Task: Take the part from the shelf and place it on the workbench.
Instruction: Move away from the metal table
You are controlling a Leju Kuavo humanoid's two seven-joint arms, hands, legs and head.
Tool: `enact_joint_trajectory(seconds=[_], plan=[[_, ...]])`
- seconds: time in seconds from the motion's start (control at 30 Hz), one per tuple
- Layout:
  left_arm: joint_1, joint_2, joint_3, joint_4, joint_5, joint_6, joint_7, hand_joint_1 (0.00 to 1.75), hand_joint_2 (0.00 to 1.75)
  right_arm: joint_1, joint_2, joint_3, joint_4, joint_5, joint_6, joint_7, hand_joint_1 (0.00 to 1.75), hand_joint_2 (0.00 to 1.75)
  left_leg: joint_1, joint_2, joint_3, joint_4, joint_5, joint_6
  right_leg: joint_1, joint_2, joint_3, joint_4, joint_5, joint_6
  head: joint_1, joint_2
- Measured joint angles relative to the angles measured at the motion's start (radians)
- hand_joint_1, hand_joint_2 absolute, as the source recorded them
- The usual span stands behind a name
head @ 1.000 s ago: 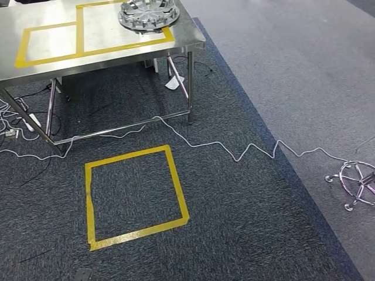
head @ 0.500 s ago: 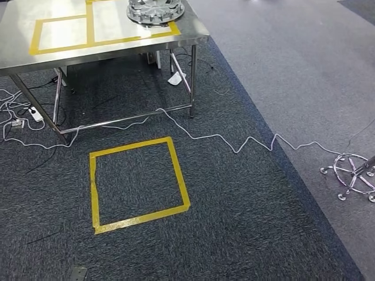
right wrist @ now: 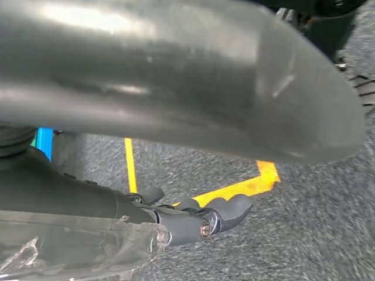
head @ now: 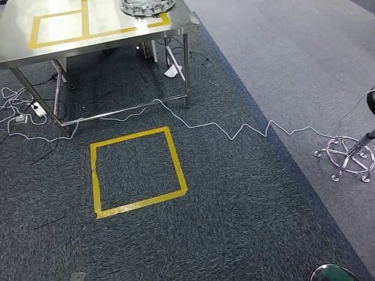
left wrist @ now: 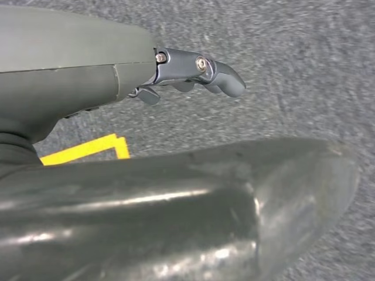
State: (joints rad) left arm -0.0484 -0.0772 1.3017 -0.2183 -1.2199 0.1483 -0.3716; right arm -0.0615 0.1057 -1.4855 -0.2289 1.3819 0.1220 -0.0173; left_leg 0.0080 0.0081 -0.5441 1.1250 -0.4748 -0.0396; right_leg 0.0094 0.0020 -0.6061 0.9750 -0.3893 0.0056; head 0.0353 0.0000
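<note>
A round silver ribbed part (head: 146,4) lies on the steel workbench (head: 17,41) at the far edge of the head view, inside a yellow tape rectangle. In the left wrist view my left hand (left wrist: 146,76) hangs over the grey carpet, its fingers (left wrist: 221,79) stretched out with nothing in them. My right hand (right wrist: 177,219) hangs the same way in the right wrist view, fingers (right wrist: 229,209) apart and holding nothing, above yellow floor tape.
A yellow tape square (head: 174,158) marks the dark carpet in front of the workbench. A white cable (head: 212,124) runs across the floor to a chrome stool base (head: 347,157) at the right. Tangled cables and a power strip (head: 22,111) lie under the bench's left side.
The whole picture has shifted, so the camera has moved: the workbench sits higher in the frame and the stool base shows more fully. Nothing on the floor or bench has moved by itself.
</note>
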Motion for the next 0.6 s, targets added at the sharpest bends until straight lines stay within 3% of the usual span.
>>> enact_joint_trajectory(seconds=[0.07, 0.1, 0.17, 0.2, 0.27, 0.33, 0.37, 0.4, 0.43, 0.5, 0.53, 0.57, 0.6], plan=[[-0.002, 0.001, 0.002, 0.000, 0.004, 0.006, 0.002, 0.00, 0.00, -0.002, 0.001, -0.001, 0.000, -0.023, -0.004, -0.014, 0.00, 0.00, -0.001, -0.003, 0.094, -0.133, -0.030, 0.010, 0.004, 0.002, -0.019, 0.013, 0.014, 0.009, -0.001, 0.000], [-0.003, 0.002, 0.004, -0.001, 0.005, 0.007, 0.002, 0.00, 0.00, -0.003, 0.001, -0.004, 0.000, -0.038, -0.004, -0.022, 0.00, 0.00, -0.003, -0.003, 0.114, -0.168, -0.046, 0.016, 0.005, 0.003, -0.026, 0.018, 0.022, 0.014, -0.001, 0.000], [-0.001, 0.000, 0.006, -0.001, 0.005, 0.009, 0.002, 0.00, 0.00, -0.004, 0.001, -0.012, 0.000, -0.061, -0.004, -0.037, 0.00, 0.00, -0.002, 0.002, 0.112, -0.185, -0.051, 0.032, 0.003, 0.006, -0.038, 0.024, 0.030, 0.026, 0.000, 0.000], [0.001, 0.000, 0.007, -0.001, 0.006, 0.010, 0.002, 0.00, 0.00, -0.003, 0.001, -0.016, 0.000, -0.068, -0.004, -0.042, 0.00, 0.00, -0.001, 0.007, 0.108, -0.184, -0.045, 0.040, 0.001, 0.006, -0.046, 0.039, 0.019, 0.032, 0.002, 0.000], [0.002, 0.000, 0.010, -0.001, 0.006, 0.010, 0.001, 0.00, 0.00, -0.002, 0.001, -0.022, 0.001, -0.077, -0.003, -0.053, 0.00, 0.00, 0.001, 0.018, 0.098, -0.185, -0.031, 0.051, -0.004, 0.005, -0.083, 0.129, -0.044, 0.046, 0.007, 0.000], [0.002, 0.001, 0.013, -0.001, 0.007, 0.010, -0.002, 0.00, 0.00, -0.003, 0.001, -0.027, 0.001, -0.088, -0.003, -0.065, 0.00, 0.00, 0.000, 0.029, 0.084, -0.184, -0.019, 0.054, -0.009, 0.005, -0.129, 0.266, -0.118, 0.056, 0.010, 0.000], [0.002, 0.002, 0.014, -0.001, 0.007, 0.010, -0.003, 0.00, 0.00, -0.004, 0.000, -0.031, 0.002, -0.096, -0.003, -0.070, 0.00, 0.00, 0.000, 0.036, 0.078, -0.184, -0.014, 0.052, -0.011, 0.004, -0.136, 0.306, -0.135, 0.059, 0.010, 0.000], [0.002, 0.002, 0.015, -0.001, 0.008, 0.011, -0.004, 0.00, 0.00, -0.004, 0.000, -0.035, 0.002, -0.107, -0.004, -0.073, 0.00, 0.00, 0.000, 0.044, 0.074, -0.184, -0.010, 0.050, -0.013, 0.003, -0.123, 0.309, -0.136, 0.061, 0.010, 0.000], [0.002, 0.001, 0.016, -0.001, 0.008, 0.012, -0.004, 0.00, 0.00, -0.005, -0.001, -0.040, 0.002, -0.120, -0.004, -0.075, 0.00, 0.00, 0.002, 0.051, 0.071, -0.184, -0.007, 0.048, -0.015, -0.001, -0.089, 0.270, -0.120, 0.062, 0.010, 0.000], [0.002, 0.003, 0.020, -0.002, 0.010, 0.016, -0.006, 0.00, 0.00, -0.008, -0.003, -0.047, 0.002, -0.157, -0.007, -0.072, 0.00, 0.00, 0.001, 0.066, 0.070, -0.182, -0.004, 0.039, -0.016, -0.033, 0.012, 0.123, -0.079, 0.064, 0.012, 0.000], [0.002, 0.005, 0.021, -0.003, 0.011, 0.019, -0.006, 0.00, 0.00, -0.013, -0.004, -0.049, 0.002, -0.179, -0.009, -0.068, 0.00, 0.00, -0.001, 0.073, 0.069, -0.181, -0.004, 0.034, -0.016, -0.047, 0.048, 0.063, -0.067, 0.059, 0.014, 0.000], [0.002, 0.007, 0.023, -0.003, 0.012, 0.021, -0.007, 0.00, 0.00, -0.016, -0.004, -0.050, 0.002, -0.202, -0.011, -0.064, 0.00, 0.00, -0.004, 0.080, 0.068, -0.179, -0.003, 0.028, -0.015, -0.055, 0.068, 0.026, -0.063, 0.053, 0.013, 0.000], [0.001, 0.009, 0.023, -0.004, 0.013, 0.024, -0.007, 0.00, 0.00, -0.018, -0.004, -0.052, 0.003, -0.224, -0.014, -0.058, 0.00, 0.00, -0.006, 0.086, 0.067, -0.178, -0.002, 0.021, -0.012, -0.054, 0.068, 0.016, -0.066, 0.045, 0.013, 0.000]])
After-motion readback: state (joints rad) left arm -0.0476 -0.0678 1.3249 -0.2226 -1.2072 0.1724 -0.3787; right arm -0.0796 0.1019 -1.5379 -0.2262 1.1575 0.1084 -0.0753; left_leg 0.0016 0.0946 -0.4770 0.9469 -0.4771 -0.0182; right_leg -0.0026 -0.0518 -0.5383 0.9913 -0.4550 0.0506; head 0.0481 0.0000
